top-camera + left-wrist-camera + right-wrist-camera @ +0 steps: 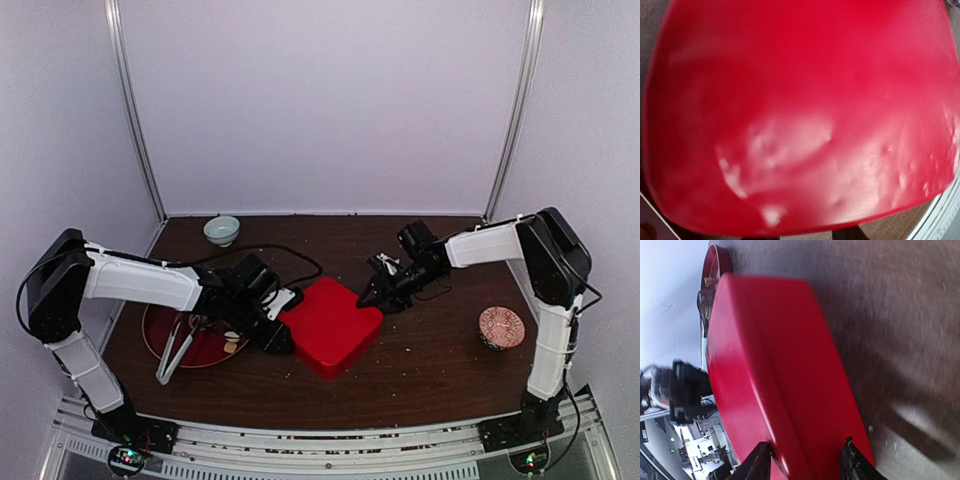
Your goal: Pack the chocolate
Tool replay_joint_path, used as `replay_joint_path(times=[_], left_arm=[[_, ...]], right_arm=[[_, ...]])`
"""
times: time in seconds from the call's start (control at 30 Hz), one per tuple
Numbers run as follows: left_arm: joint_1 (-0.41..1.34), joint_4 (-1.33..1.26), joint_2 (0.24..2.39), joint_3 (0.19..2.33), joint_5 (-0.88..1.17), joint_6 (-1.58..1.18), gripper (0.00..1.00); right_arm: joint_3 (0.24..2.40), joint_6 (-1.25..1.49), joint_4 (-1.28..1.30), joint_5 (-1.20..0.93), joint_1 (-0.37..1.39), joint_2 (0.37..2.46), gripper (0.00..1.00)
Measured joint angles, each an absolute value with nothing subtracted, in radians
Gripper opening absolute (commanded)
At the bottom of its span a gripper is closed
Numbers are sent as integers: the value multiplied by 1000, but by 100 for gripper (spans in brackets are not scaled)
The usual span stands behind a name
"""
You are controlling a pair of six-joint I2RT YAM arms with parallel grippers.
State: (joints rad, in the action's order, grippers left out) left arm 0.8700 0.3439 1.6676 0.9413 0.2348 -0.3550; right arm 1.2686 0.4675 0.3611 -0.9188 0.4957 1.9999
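Top external view gives you the layout. The red box (330, 322) sits at the middle of the brown table (430, 370), turned so its corners point to 12, 3, 6 and 9 o'clock. Your left gripper (268, 330) is at the box's 9 o'clock corner, touching it or just beside it. Your right gripper (807, 457) is at the 2 o'clock edge, close to the 3 o'clock corner.

The chocolate (232, 344) you can make out is two small pale pieces on the red plate (155, 330), at the plate's 3 o'clock rim and just beside the left gripper. The plate lies at 9 o'clock from the box. The metal tongs (176, 350) lie across the plate's 6 o'clock side, one end reaching past the rim toward 7 o'clock.

A pale green bowl (222, 230) stands at 11 o'clock from the box, near the back wall. A patterned bowl (501, 327) stands at 3 o'clock, well apart from the box.

On the right wrist view, your two dark fingertips stand apart with the box's red edge between them. Whether the pads press on it you cannot tell.

On the left wrist view, blurred red surface fills almost the whole frame and the fingers do not show clearly. You cannot tell whether that gripper is apart, together or clamped.
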Motion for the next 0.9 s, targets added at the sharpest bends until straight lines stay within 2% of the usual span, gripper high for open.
replay_joint_path(times=[0.27,0.5,0.6,0.7,0.8,0.9], left_arm=[[818,381,1797,1068,212,-345,38],[788,402,1819,1126,196,-322,37],[789,403,1768,1100,198,-310,36],[805,447,1623,1071,196,-278,34],[842,478,1499,1095,189,-247,31],[885,489,1470,1136,186,-228,29]], right_arm=[[1012,476,295,-941,498,1823,40],[952,474,315,-955,529,1771,40],[951,468,343,-955,545,1763,40],[951,451,370,-955,559,1757,40],[945,447,374,-957,564,1754,40],[941,447,374,-965,564,1754,40]])
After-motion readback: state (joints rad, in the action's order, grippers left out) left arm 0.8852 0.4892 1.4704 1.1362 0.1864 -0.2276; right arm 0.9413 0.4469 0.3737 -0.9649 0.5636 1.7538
